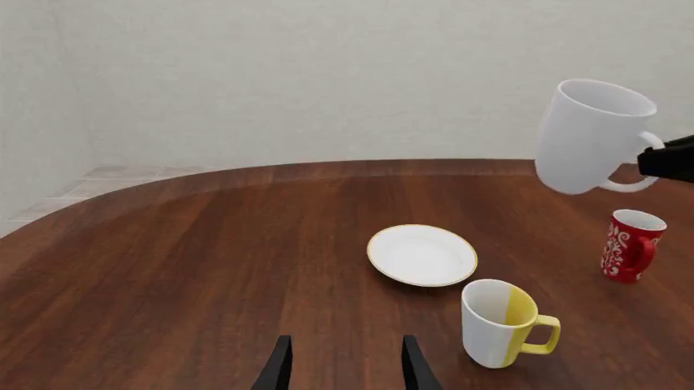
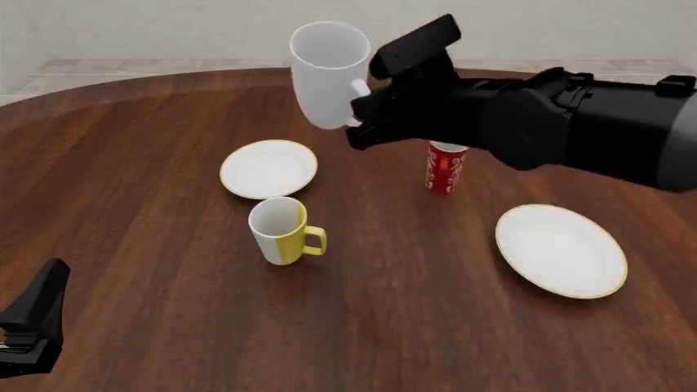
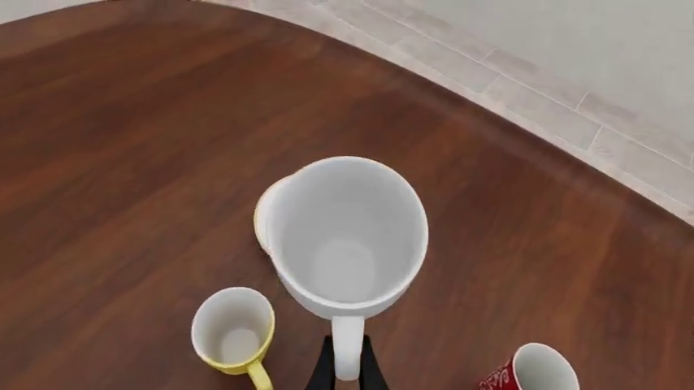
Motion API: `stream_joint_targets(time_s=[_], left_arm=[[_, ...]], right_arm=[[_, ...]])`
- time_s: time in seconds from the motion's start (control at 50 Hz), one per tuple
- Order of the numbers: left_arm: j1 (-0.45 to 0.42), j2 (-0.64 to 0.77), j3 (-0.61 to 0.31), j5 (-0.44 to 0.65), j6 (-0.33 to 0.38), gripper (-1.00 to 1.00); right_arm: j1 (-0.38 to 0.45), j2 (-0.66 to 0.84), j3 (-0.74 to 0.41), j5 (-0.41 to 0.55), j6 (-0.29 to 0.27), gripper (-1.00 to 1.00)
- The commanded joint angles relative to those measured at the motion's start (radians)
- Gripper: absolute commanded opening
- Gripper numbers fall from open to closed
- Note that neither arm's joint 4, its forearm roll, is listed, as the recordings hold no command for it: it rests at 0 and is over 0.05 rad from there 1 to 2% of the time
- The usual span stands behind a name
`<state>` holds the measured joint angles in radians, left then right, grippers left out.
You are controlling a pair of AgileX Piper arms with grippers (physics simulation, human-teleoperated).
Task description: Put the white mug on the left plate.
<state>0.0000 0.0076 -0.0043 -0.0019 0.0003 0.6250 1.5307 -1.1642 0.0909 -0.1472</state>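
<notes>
low at the front view's near left edge, the left gripper idles with jaws parted, holding nothing. beyond it, the right gripper pinches the white mug by its handle, high above the table and tilted. the left plate waits below, bare. the yellow-handled mug stands just beside it; a skewed descent could knock it, or the thin handle grip could let the mug swing.

left plate bare, yellow-handled mug just beside — obstacle
</notes>
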Motion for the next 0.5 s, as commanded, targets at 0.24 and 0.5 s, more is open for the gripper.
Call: stream_joint_targets(time_s=[0.24, 0.5], left_arm=[[0.0, 0.0, 0.0, 0.0, 0.0, 1.0], [0.0, 0.0, 0.0, 0.0, 0.0, 1.0]], right_arm=[[-0.004, 0.129, -0.221, 0.069, -0.016, -1.0], [0.032, 0.215, -0.294, 0.064, 0.012, -1.0]])
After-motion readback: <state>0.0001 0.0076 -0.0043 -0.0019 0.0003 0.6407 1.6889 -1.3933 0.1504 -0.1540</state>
